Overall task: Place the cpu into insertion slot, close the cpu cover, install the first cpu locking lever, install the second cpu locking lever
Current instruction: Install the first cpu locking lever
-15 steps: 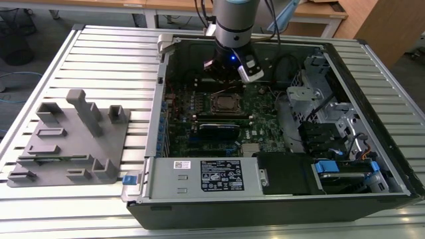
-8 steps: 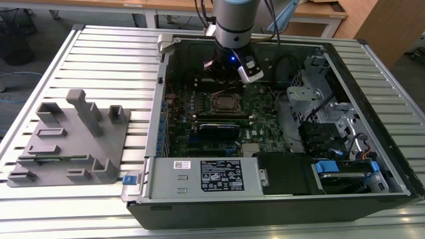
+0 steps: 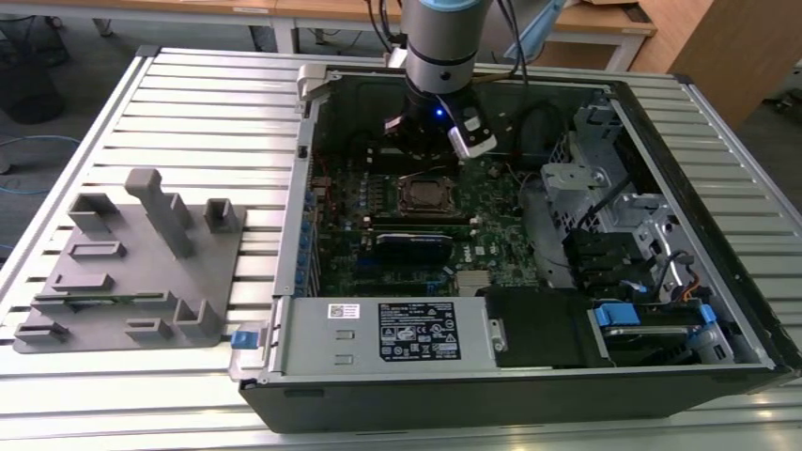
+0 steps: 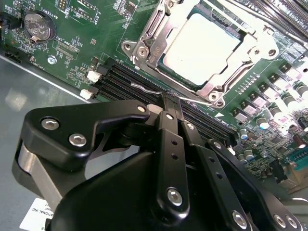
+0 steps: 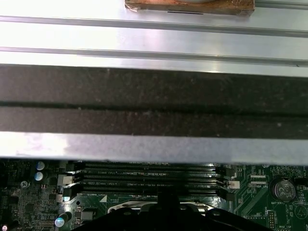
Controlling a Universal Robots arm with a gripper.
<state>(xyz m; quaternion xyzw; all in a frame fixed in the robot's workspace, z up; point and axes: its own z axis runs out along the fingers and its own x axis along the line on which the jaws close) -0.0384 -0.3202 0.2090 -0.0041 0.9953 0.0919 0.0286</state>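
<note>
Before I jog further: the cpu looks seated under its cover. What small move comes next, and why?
Probably ease the gripper down onto the wire lever. The cpu lies under the cpu cover, which looks closed, and that lever looks unlatched, right at the shut gripper.

The arm [image 3: 439, 38] runs off the exterior view's upper edge; the insertion slot [image 3: 426, 194] is too small there for detail; in the second wrist view the cpu cover [image 4: 153, 33] is cut by the picture's edge and overlaps the rim of the cpu [image 4: 199, 48]; the gripper [image 4: 167, 97] body also runs off the edge, hiding part of the green board [image 4: 72, 53].
</note>
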